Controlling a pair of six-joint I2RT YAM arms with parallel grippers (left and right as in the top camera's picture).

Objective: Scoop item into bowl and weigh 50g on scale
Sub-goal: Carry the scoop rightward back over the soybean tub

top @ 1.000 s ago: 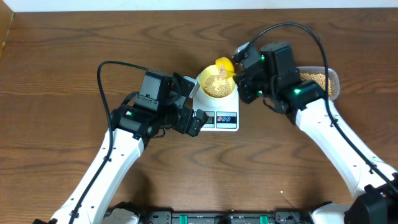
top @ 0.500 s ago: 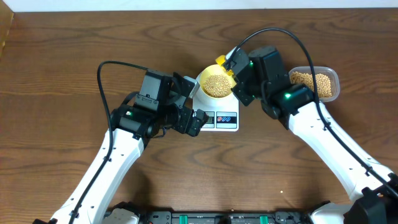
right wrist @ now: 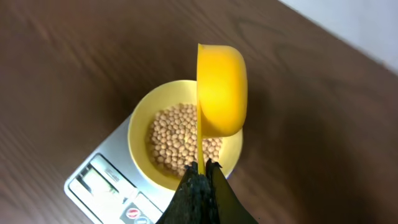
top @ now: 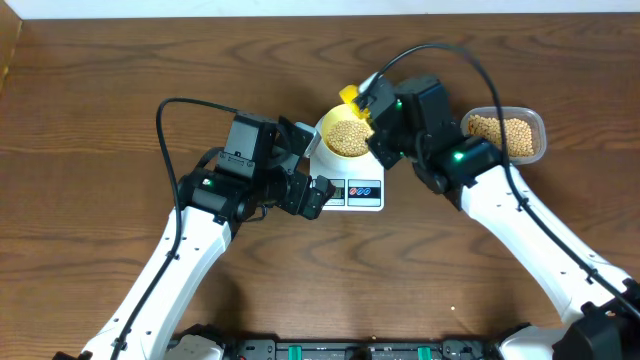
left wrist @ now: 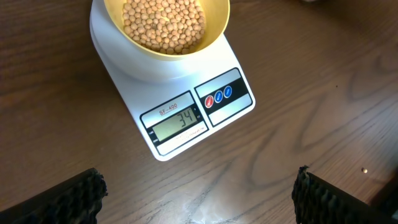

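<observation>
Tipping the yellow measuring spoon [right wrist: 221, 90] over the bowl [left wrist: 219, 28] a second earlier, you had beans [left wrist: 163, 23] running off its lip. By this moment that pour was over. The spoon stood on edge above the bowl's far rim and nothing was dropping from it. It had also shifted slightly toward the far side of the bowl. Your right gripper [right wrist: 200, 171] was shut tight on the spoon's thin handle. The wrist had rolled back, so the clear tub [top: 541, 135] of spare beans, half hidden before, showed whole from overhead.

Your left gripper [top: 308, 165] had not moved at all. It hung at the left side of the scale [left wrist: 124, 81] with its jaws spread as wide as they go, gripping nothing and aimed at the display [left wrist: 179, 121].

The bowl sat squarely on the scale's platform, with only a shallow layer of beans over its bottom. The display read 34, so the load was short of the 50 you wanted. By my reckoning you needed another trip to the tub. It probably called for a partial scoop shaken out gently, since a full one risked overshooting. The spoon's hollow could not be seen from either wrist, so I judged it empty only because the fall had stopped.
</observation>
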